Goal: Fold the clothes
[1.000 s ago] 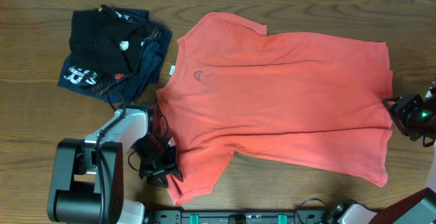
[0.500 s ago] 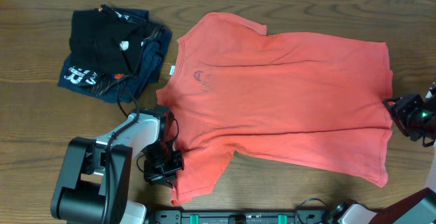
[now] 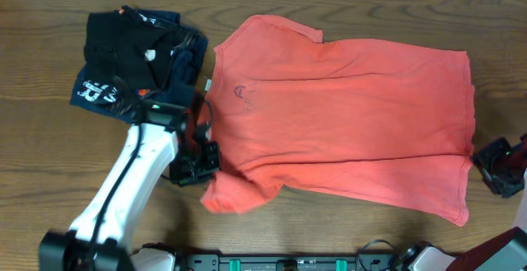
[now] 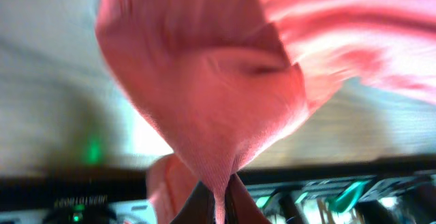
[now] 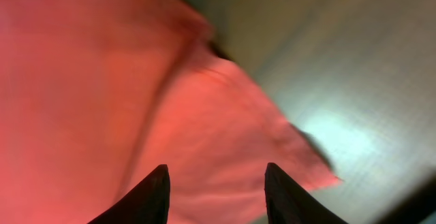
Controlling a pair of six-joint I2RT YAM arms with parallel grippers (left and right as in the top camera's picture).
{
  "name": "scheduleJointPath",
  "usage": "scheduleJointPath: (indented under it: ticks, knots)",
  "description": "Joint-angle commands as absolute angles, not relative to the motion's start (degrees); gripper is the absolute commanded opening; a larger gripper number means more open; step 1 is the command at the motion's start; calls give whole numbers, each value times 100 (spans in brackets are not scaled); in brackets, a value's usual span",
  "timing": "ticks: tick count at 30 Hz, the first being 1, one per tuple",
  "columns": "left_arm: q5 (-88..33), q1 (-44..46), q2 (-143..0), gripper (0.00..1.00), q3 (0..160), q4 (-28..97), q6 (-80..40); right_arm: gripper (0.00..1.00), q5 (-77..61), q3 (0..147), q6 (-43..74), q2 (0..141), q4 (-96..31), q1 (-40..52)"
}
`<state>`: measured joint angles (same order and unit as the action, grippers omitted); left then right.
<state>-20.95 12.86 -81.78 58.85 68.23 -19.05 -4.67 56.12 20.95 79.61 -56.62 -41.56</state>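
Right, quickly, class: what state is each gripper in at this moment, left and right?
Left gripper: shut on the sleeve of the red T-shirt.
Right gripper: open, holding nothing.

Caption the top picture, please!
Left gripper pinches the red T-shirt by a sleeve; right gripper sits beside its hem.

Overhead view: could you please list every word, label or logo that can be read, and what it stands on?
White lettering on the folded navy garment: too blurred to read.
Chest logo on the coral-red T-shirt: too small to read.
White neck tag: too small to read.
Wrist views: no text.
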Motion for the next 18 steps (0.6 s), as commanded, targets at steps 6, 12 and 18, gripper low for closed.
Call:
scheduleJointPath:
  ticks: [6,12,18]
  knots:
    - [-1785,1295,-7712,6,6250,6650,-1809,42,451,4423,2727,7950,-5343,-4353]
    - [-1726,1295,-7710,6,6250,6567,-1806,31,478,3634,2871,7950,-4748,-4431]
    - [-1726,1293,-7708,6,6252,6569,-1806,47,777,3422,2871,7950,-4672,-4431]
